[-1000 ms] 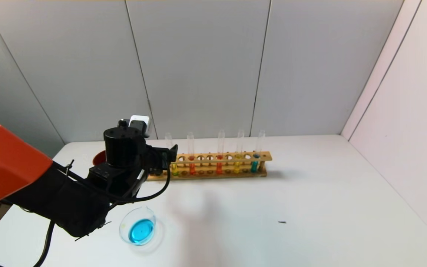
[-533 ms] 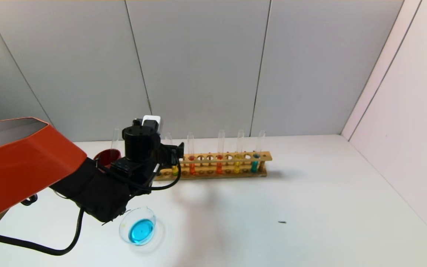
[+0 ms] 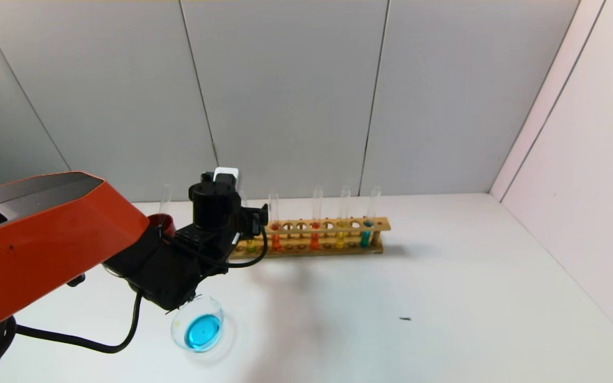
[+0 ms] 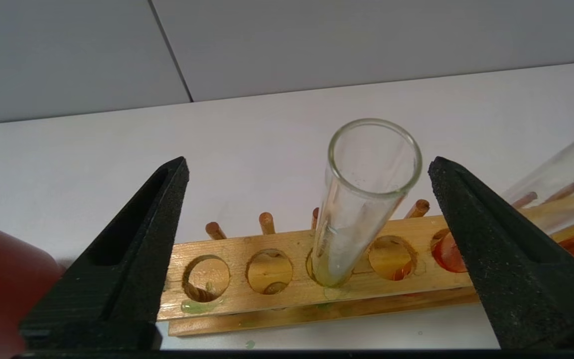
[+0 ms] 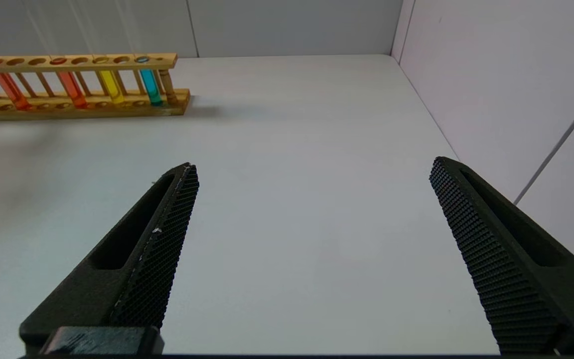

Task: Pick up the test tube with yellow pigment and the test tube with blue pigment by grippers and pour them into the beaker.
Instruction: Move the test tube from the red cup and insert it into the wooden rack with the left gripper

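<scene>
Head view: left gripper (image 3: 256, 218) at the rack's (image 3: 378, 224) left end; beaker (image 3: 198, 331) already holds blue liquid.
Left wrist view: jaws wide, straddling the yellow tube (image 4: 361, 199), not gripping.
Right wrist view: right gripper (image 5: 312, 259) idle, wide open; a blue tube (image 5: 150, 85) sits racked.
Progress: blue apparently poured; yellow left.

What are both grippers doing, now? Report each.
Left gripper: open, straddling the test tube with yellow pigment in the rack, not gripping.
Right gripper: open, holding nothing, above the table.
</scene>
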{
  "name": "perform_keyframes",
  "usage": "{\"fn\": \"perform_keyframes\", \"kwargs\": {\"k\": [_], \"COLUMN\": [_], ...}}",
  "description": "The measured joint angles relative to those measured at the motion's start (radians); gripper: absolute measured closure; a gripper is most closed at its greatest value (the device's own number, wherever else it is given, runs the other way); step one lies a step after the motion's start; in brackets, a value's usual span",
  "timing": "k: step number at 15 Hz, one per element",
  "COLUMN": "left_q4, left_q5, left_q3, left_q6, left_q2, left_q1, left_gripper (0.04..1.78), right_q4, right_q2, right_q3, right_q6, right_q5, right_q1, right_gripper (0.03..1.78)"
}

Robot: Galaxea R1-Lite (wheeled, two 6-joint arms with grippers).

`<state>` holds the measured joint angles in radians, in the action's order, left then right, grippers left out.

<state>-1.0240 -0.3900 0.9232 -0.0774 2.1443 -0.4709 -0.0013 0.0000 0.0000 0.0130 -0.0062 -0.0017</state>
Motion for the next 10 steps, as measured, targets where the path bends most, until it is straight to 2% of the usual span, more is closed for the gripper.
{"fn": "perform_keyframes", "kwargs": {"k": [3,8,9,10], "left_q4": [0.0,0.0,0.0,0.0], "left_q5": [-0.002,-0.001,0.0,0.0], "left_q3": [0.014,0.02,0.02,0.02], "left_q6": [0.001,0.013,0.013,0.014], "left_q2": [0.009,0.015,0.016,0.016], "left_q1": [0.001,0.001,0.0,0.0], "left_gripper": [0.47,1.35,1.46,1.49], "right_q4": [0.0,0.0,0.0,0.0], "right_q2": [0.0,0.0,0.0,0.0], "right_q3": [0.0,0.0,0.0,0.0], "right_q6": [0.0,0.0,0.001,0.0], "right_q5": [0.0,0.0,0.0,0.0], "right_q1": [0.0,0.0,0.0,0.0], "right_gripper": [0.11,0.11,0.11,0.11]}}
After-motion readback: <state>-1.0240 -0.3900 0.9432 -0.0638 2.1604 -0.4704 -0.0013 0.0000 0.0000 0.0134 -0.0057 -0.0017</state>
